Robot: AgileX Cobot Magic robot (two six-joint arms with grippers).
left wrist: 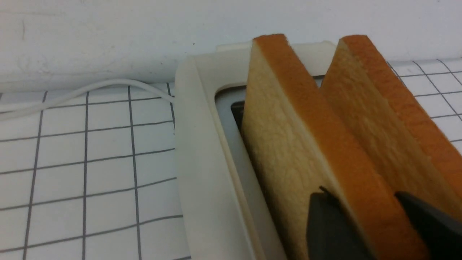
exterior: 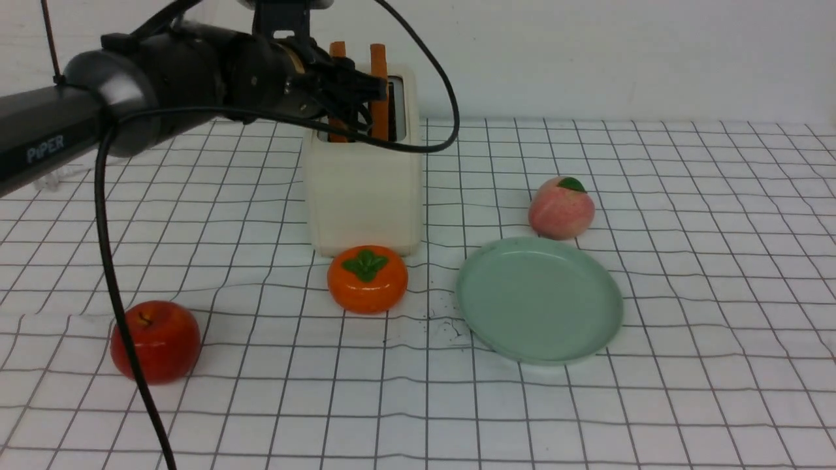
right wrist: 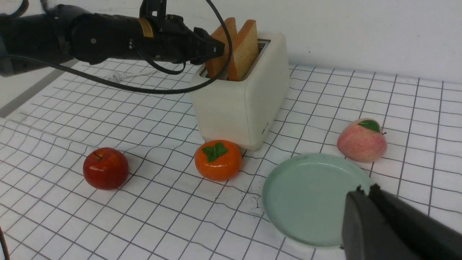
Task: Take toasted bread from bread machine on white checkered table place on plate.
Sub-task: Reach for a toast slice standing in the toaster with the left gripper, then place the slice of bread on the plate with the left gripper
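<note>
"Two slices of toasted bread [left wrist: 288,144] stand upright in the slots of my cream-white toaster [exterior: 366,196]. Where's your left end effector?"

"I have my left end effector [left wrist: 364,220] over the toaster, its fingers closing on one slice, on either side of its crust."

"And the right?"

"My right end effector [right wrist: 364,191] has its fingers together, seen in its own wrist view."

"What about the plate?"

"I see the mint-green plate [exterior: 541,300] bare on the white checkered bench [exterior: 326,424], between the persimmon [exterior: 367,279] and the peach [exterior: 562,207]; a red apple [exterior: 155,341] sits well apart, on the left."
</note>
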